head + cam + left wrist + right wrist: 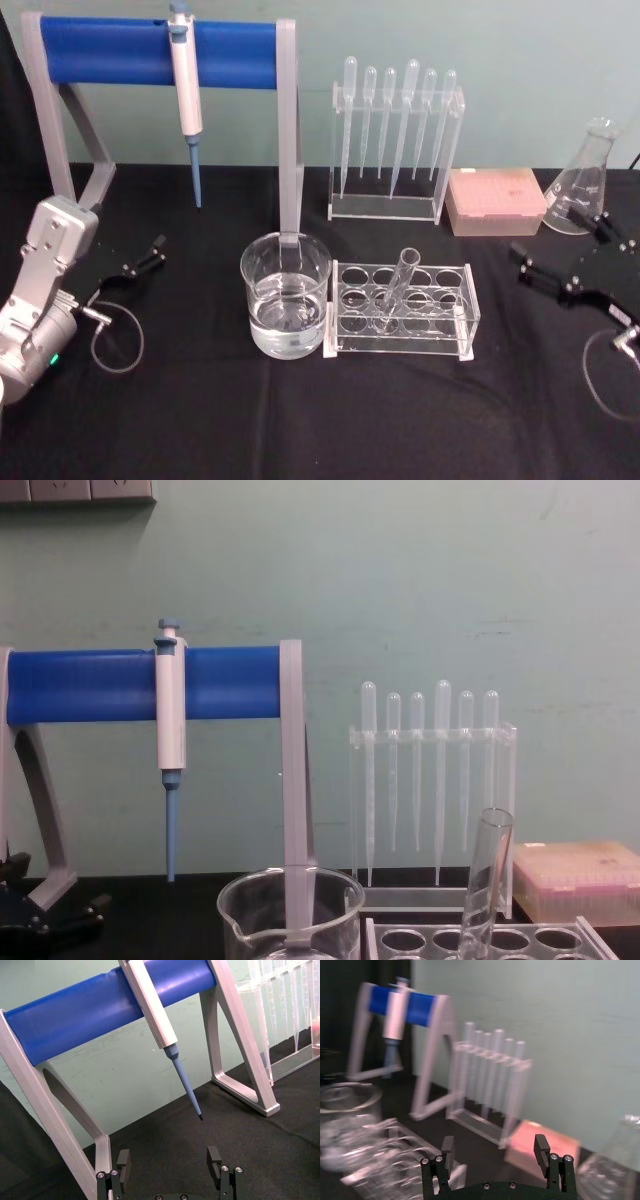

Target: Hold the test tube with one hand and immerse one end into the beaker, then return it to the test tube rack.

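Right hand (pixel 495 1152) released, empty, near bench's right edge; left hand (pixel 169 1162) likewise, left edge. Test tube (pixel 398 285) leans in rack (pixel 452 325), mid-bench beside beaker (pixel 285 290); seemingly empty. Light, slick, fragile glass: grip upper shaft gently.

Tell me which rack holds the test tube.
The low rack with round holes, beside the beaker; the tall rack behind it holds only thin pipettes.

Black table (pixel 300 425) carries beaker (pixel 287 295), clear rack (pixel 445 312), pipette stand (pixel 385 207), pink box (pixel 495 200), flask (pixel 583 185) — and pipettor frame (pixel 289 130).
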